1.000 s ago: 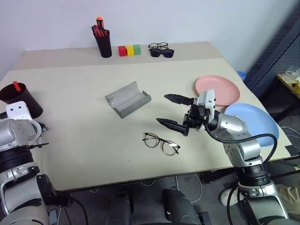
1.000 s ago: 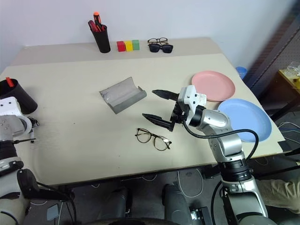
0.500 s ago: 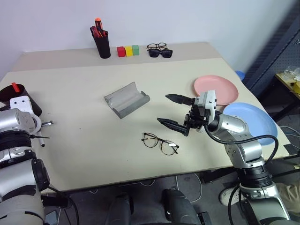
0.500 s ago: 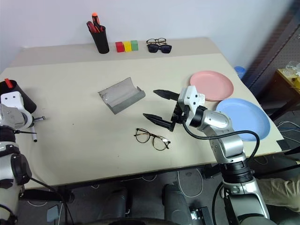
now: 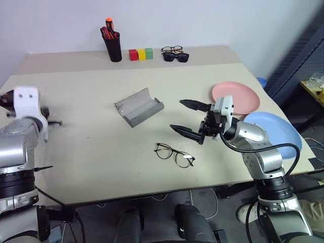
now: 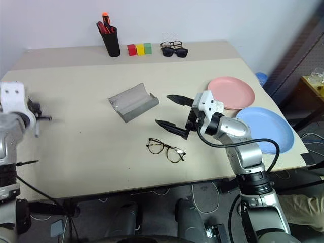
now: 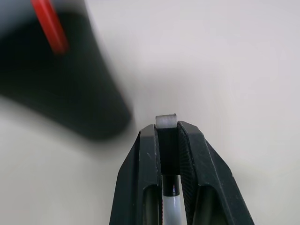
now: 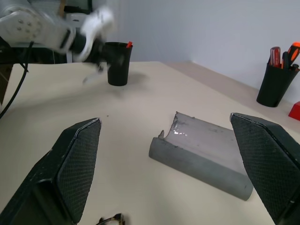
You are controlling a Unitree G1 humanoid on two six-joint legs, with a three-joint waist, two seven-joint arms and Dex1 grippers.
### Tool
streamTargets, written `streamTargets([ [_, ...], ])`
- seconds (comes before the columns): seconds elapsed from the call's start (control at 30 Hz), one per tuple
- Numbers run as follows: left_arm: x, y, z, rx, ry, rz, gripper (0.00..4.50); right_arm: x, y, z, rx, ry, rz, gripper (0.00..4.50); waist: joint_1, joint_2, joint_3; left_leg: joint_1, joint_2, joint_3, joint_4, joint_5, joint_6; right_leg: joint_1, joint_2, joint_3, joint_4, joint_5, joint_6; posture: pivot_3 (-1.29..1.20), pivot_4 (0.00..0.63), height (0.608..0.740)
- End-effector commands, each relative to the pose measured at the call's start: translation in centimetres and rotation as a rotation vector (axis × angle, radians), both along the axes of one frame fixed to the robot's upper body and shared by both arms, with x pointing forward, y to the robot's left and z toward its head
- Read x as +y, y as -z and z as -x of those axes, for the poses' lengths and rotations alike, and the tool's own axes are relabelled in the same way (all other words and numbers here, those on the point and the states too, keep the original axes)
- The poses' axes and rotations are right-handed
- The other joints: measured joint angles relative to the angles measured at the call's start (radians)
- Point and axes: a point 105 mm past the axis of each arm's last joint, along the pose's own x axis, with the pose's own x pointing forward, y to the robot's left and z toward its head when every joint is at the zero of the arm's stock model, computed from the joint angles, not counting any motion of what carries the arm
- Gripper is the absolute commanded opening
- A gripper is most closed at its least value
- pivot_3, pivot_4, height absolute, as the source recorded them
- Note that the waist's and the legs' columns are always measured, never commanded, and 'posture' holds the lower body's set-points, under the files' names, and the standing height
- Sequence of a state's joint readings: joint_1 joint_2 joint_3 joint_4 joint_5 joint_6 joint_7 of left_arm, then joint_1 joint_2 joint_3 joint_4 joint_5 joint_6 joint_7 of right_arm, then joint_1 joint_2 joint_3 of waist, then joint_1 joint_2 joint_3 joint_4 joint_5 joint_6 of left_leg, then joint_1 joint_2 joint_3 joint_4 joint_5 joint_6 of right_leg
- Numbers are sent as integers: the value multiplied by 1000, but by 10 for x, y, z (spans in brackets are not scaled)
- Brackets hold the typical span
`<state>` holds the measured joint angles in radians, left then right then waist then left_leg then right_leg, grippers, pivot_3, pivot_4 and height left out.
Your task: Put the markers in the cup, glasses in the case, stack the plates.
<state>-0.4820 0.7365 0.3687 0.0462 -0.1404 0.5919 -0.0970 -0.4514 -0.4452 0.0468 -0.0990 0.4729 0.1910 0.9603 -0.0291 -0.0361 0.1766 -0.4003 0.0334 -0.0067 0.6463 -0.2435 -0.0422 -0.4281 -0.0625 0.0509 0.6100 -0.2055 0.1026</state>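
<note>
While the left gripper (image 7: 167,133) pinches the white marker (image 7: 166,121) just beside the dark cup (image 7: 61,79), where the red-capped marker (image 7: 49,26) already stands, that first job looks half done. Over at mid-table the right gripper (image 5: 188,117) hangs with jaws spread wide and empty, between the open grey case (image 5: 138,107) and the wire glasses (image 5: 174,154) lying on the table (image 5: 91,152). Glasses not yet cased, pink plate (image 5: 243,95) and blue plate (image 5: 281,129) side by side and unstacked, so most of the work remains.

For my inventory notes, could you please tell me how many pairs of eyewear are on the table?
3: wire-framed glasses near the front edge, and at the far edge a black-rimmed pair just behind dark sunglasses.
</note>
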Motion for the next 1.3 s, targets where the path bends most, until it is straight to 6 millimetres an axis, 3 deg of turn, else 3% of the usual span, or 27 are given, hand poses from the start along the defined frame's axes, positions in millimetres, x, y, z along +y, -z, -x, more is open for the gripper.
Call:
streamTargets([
  [0.03, 3, -76, 10, -417, -51, -257, 13, 1, -13, -3, -60, -2, -24, 4500, 8, 0, 0, 0, 0, 0, 0, 0, 0, 0, 0, 0, 0, 0, 0, 0, 150, 740],
  [0.13, 4, -102, 11, -631, -74, -355, 13, 1, -15, -6, -65, 3, -35, 4500, 15, 0, 0, -1, 0, 1, 0, 0, 0, 0, 0, 0, -1, 0, 0, 0, 150, 740],
  [0.3, 16, -115, -2, -655, -137, -490, 13, -3, -16, -7, -76, 27, -40, 4500, 16, 0, 0, -2, 0, 2, 0, 0, 0, 0, 1, 0, -2, 0, 1, 0, 150, 740],
  [0.47, 31, -104, -3, -597, -234, -606, 13, -8, -16, -5, -73, 61, -47, 4500, 14, 1, 0, -3, 0, 2, 0, 0, 0, 0, 1, -1, -2, 2, 5, 0, 150, 740],
  [0.73, 30, -83, -11, -553, -250, -608, 13, -13, -15, -1, -69, 85, -42, 4500, 17, 0, 0, -3, 0, 2, 1, 0, 0, -1, 1, -1, 0, 2, 6, 0, 150, 740],
  [1.1, 33, -89, -10, -567, -298, -610, 13, -17, -17, -1, -68, 105, -45, 4500, 15, 0, 0, -3, 0, 2, 1, 0, 0, -1, 1, -1, 0, 2, 6, 0, 150, 740],
  [1.13, 34, -90, -10, -571, -303, -610, 951, -17, -18, -1, -67, 108, -49, 4500, 15, 0, 0, -3, 0, 2, 1, 0, 0, -1, 1, -1, 0, 2, 6, 0, 150, 740],
  [1.3, 34, -93, -8, -604, -332, -585, 3306, -20, -18, -1, -70, 130, -53, 4500, 16, 0, 0, -3, 0, 2, 1, 0, 0, -1, 1, -1, 0, 2, 6, 0, 150, 740],
])
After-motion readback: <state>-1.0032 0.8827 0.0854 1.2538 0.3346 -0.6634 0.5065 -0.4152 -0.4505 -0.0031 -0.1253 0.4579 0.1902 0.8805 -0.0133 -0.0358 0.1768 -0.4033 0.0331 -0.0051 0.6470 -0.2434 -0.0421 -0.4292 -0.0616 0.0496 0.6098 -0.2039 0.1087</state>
